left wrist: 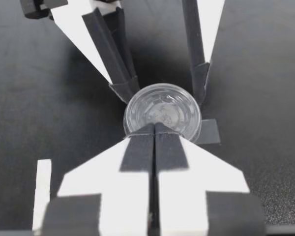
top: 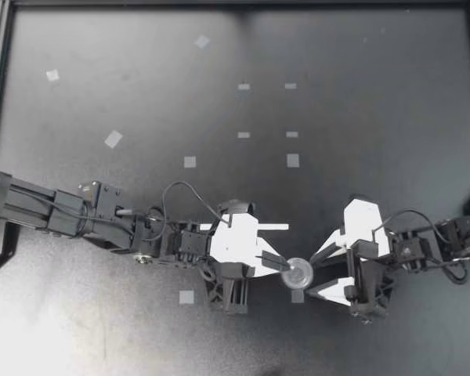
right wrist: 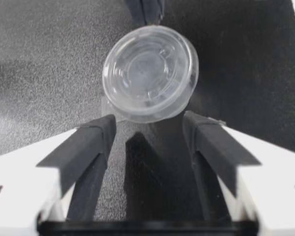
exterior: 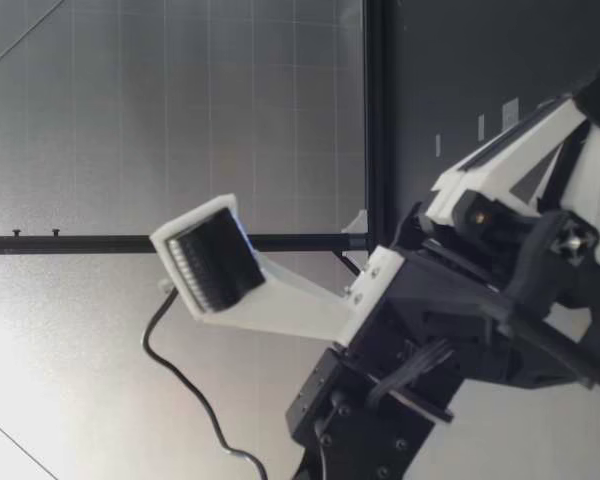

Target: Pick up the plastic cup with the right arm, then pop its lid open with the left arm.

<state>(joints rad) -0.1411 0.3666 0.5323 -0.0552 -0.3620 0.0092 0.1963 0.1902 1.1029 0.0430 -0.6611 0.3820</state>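
Clear plastic, the one small cup (top: 300, 275) tilts just over the dark surface (top: 360, 117) between two pairs of jaws: my left jaws are shut and press on its rim, which holds it tipped; my right jaws stand apart, flanking it without clamping.

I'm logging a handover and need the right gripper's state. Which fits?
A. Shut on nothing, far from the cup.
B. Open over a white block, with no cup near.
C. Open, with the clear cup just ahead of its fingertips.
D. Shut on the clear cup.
C: the right gripper has its fingers wide apart in its wrist view, with the clear cup just beyond their tips, while the left gripper presses on the cup's rim.
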